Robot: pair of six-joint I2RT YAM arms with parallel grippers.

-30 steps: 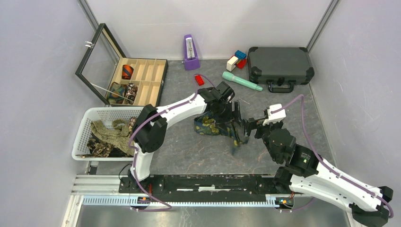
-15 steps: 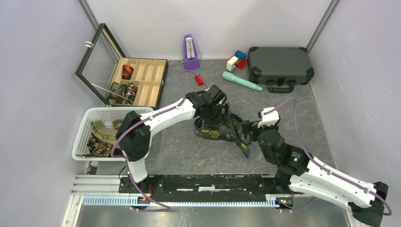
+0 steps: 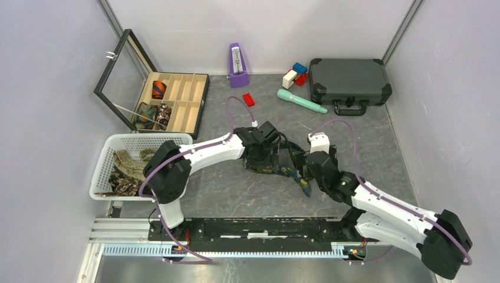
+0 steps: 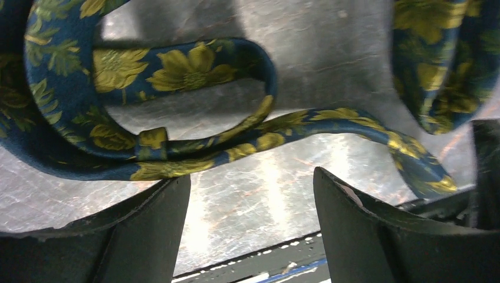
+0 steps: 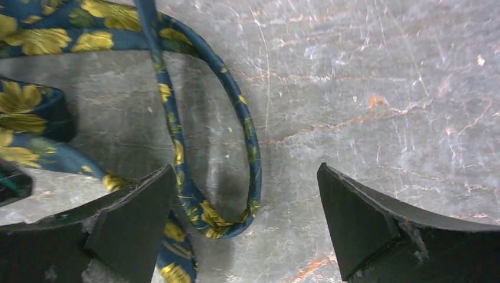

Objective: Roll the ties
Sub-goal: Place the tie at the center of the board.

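My left claw (image 4: 250, 180) and right claw (image 5: 245, 170) both gape wide, holding nothing. Under them the soft navy tie (image 4: 188, 59) lies in limp, yellow-flowered loops. The veined grey counter (image 5: 383, 88) is bare beside it.

Work area, overhead view:

- A navy tie (image 3: 282, 171) with yellow flowers lies loosely folded on the grey surface (image 3: 236, 188) at the centre. One end trails toward the near right.
- The left end effector (image 3: 272, 155) sits low over the left part of this tie. The right end effector (image 3: 299, 161) sits just beside it, over the right part. Jaw positions are not discernible here.
- A white basket (image 3: 105, 160) at the left holds loose ties (image 3: 134, 168).
- A wooden box (image 3: 187, 101) at the far left, lid open, holds rolled ties (image 3: 158, 89) in its left compartments.
- Along the far edge stand a purple metronome (image 3: 237, 66), a red block (image 3: 249, 99), a teal tool (image 3: 302, 101) and a black case (image 3: 349, 81).
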